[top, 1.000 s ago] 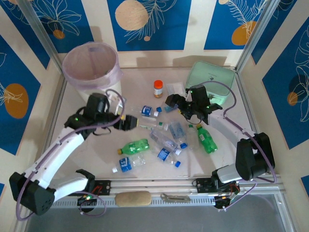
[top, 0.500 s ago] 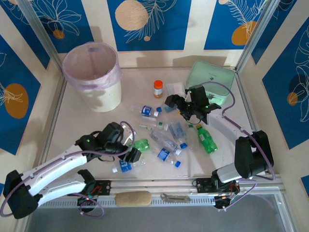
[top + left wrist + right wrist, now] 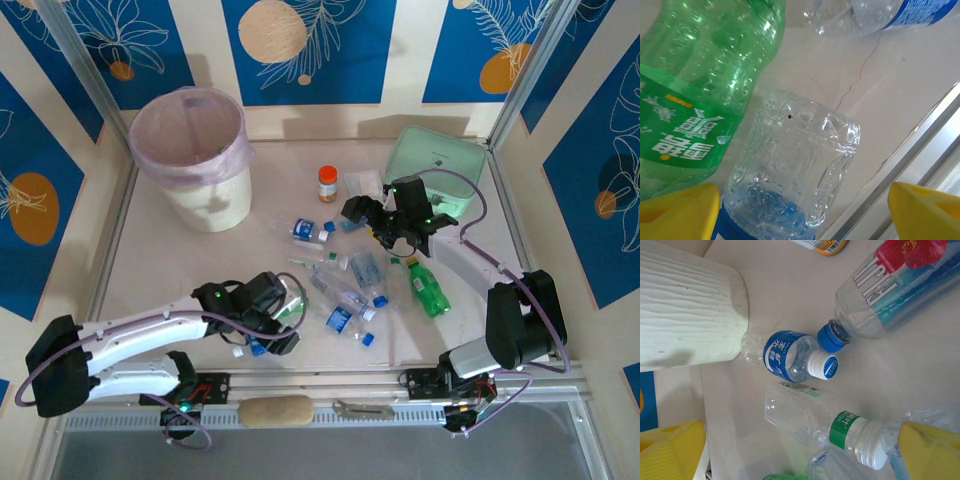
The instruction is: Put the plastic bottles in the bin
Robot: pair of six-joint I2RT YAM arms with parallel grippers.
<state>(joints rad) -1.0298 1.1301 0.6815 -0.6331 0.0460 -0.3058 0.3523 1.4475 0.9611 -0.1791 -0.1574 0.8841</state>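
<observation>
Plastic bottles (image 3: 345, 290) lie scattered on the table (image 3: 170, 265), one close beside the bin (image 3: 212, 205); left gripper (image 3: 800, 212) unclenched astride a clear bottle (image 3: 795, 165) just beside a green bottle (image 3: 700, 85), right gripper (image 3: 385, 226) released above others; risk: on closing, jaws may catch the green neighbour or squeeze the slick clear one out

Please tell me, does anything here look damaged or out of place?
Yes. A thin crack runs across the table beside the clear bottle, in the left wrist view. Also, the orange-capped jar stands upright, while the bottles near it lie on their sides.
</observation>
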